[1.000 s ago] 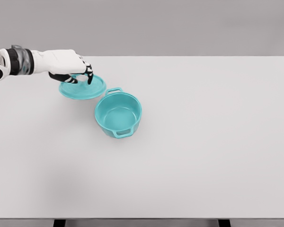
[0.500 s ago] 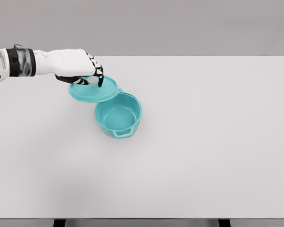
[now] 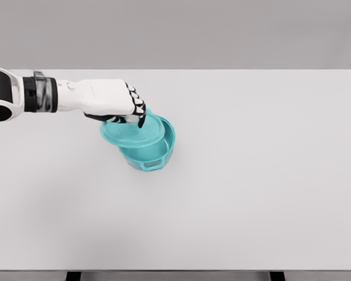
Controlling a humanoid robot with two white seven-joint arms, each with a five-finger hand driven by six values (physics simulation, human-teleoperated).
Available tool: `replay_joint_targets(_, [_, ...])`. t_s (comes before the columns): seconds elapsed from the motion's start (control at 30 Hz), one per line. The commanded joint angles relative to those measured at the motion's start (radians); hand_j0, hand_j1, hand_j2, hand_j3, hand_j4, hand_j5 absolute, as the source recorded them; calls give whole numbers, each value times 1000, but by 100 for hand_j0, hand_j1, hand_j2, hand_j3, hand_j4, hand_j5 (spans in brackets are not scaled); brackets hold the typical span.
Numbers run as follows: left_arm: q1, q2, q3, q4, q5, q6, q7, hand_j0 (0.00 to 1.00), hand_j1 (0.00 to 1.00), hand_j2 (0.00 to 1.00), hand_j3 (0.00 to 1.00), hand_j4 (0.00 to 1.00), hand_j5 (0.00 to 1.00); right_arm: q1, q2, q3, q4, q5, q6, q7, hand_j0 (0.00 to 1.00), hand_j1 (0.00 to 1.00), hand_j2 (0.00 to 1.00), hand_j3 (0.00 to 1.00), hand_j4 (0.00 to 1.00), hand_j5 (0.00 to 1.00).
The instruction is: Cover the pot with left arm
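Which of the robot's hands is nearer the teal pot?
Left. The left hand holds the lid just above the pot; the right hand is out of view.

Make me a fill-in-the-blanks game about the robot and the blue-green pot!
1. The left hand is holding the pot's ____.
2. The lid and the pot are both the colour ____.
3. The pot stands on a white ____.
4. The lid covers the pot only partly; the pot's ____ side still shows open.

Missing words: lid; teal; table; right
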Motion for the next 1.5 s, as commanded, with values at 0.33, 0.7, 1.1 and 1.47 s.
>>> replay_joint_targets(0.33, [2,-34,1,1,-1,3,1,52,52,52,52,52,52,0,0,0,-1,0,0,0,100,100,100,100,100,100])
replay_joint_targets(0.7, [9,-49,-2,6,-4,3,0,52,52,52,52,52,52,0,0,0,-1,0,0,0,100,100,100,100,100,100])
replay_joint_targets(1.1, [20,-61,-2,9,-22,3,-2,55,55,55,55,55,55,0,0,0,-1,0,0,0,100,100,100,100,100,100])
replay_joint_targets(1.47, [20,-74,4,21,-85,3,1,56,56,56,56,56,56,0,0,0,1,0,0,0,100,100,100,100,100,100])
